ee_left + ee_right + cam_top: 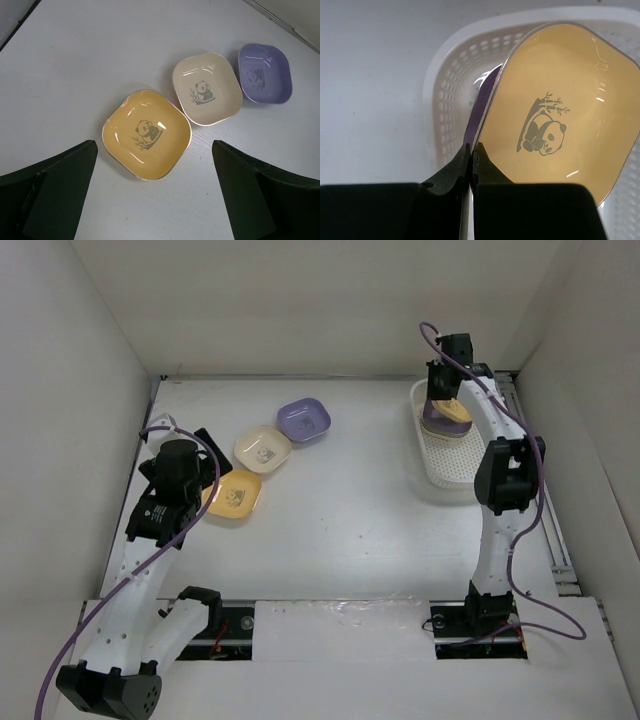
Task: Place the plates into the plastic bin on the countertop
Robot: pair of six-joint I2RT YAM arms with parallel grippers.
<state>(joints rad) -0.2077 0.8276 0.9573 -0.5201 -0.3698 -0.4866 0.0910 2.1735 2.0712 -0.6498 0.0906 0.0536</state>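
Three plates lie in a diagonal row on the countertop (350,510): yellow-orange (232,494) (147,134), cream (263,448) (206,89) and purple (303,420) (264,73), each with a panda picture. My left gripper (205,478) (154,150) hovers open over the near edge of the yellow-orange one, holding nothing. At the back right, my right gripper (443,390) (472,147) is shut on the rim of another yellow-orange plate (454,409) (560,115), tilted over the plastic bin (445,468) (440,100). A purple plate (435,426) (482,105) lies in the bin just beneath it.
White walls close the countertop on the left, back and right. The bin stands close to the right wall, next to a metal rail (545,500). Both arm bases sit at the near edge.
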